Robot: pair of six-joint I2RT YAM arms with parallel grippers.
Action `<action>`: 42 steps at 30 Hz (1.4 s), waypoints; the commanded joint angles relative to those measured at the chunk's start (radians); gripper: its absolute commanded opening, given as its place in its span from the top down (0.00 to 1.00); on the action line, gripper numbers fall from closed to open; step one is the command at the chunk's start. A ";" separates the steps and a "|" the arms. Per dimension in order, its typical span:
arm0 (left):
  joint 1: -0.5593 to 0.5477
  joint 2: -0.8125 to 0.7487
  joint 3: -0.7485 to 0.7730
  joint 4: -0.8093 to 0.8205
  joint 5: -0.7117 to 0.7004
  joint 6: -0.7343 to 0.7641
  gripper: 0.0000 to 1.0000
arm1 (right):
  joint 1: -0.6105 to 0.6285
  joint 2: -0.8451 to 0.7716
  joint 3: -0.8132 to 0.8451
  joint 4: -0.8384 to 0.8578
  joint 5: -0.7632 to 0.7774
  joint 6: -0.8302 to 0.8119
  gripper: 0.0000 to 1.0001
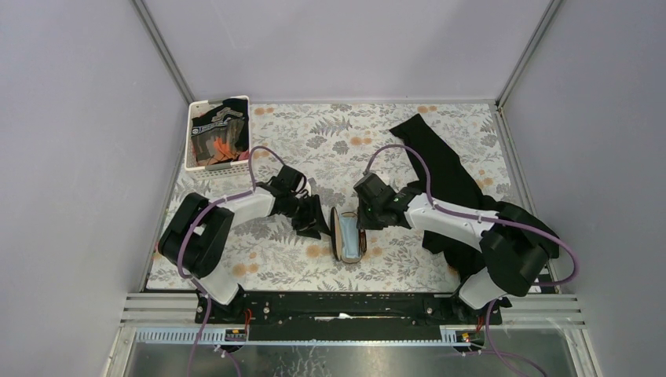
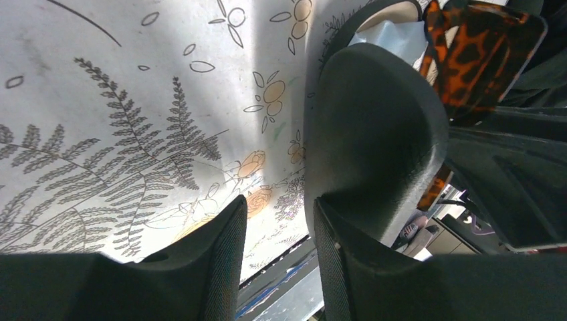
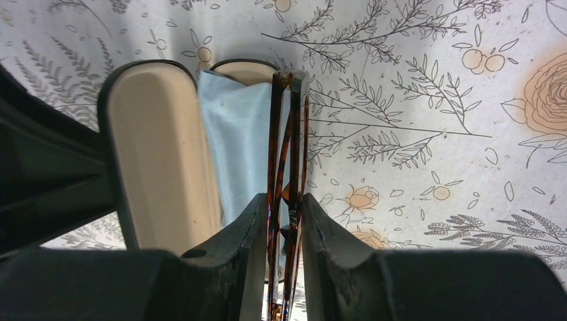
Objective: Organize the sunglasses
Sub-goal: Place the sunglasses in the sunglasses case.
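amber-brown and mottled, the sunglasses (image 3: pixel 286 154) are folded flat and held on edge by the right tool (image 3: pixel 282 204). its two fingers are clenched on the frame from either side. from where i stand this looks like the middle of the job. the black case (image 3: pixel 160 147) lies open on the table (image 3: pixel 434 100) between the two arms, its cream lining showing, and a light-blue cloth (image 3: pixel 234 134) is already spread inside it. the glasses are picked up and brought to the case, but they are not yet laid in. by the right wrist view they stand just at the far rim of the open half, right beside the cloth and seemingly over its edge. i cannot tell whether their lower end touches the cloth or the rim.

the left tool (image 2: pixel 279 204) is on the other side of the case. its fingers are parted with only bare table showing in the gap, so it grips nothing. one finger sits right against the dark outer shell of the raised lid, as if steadying it, though i cannot say for sure that it presses.

what is left, as i judge it: lower the glasses onto the cloth inside the case, let go, draw the right tool out, and fold the lid shut.
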 commanded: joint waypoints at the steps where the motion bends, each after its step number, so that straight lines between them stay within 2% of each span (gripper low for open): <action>1: -0.017 0.010 0.024 0.042 0.006 -0.016 0.53 | 0.023 0.034 0.047 0.004 0.037 -0.003 0.76; 14: -0.034 0.020 0.041 0.042 0.001 -0.021 0.53 | 0.049 0.072 0.057 -0.008 0.064 -0.016 0.76; 28: -0.034 0.045 0.062 0.041 0.007 -0.011 0.53 | 0.062 0.045 0.093 -0.079 0.112 -0.111 0.77; 42: -0.034 0.057 0.061 0.032 0.004 0.001 0.53 | 0.063 0.017 0.085 -0.066 -0.007 -0.201 0.77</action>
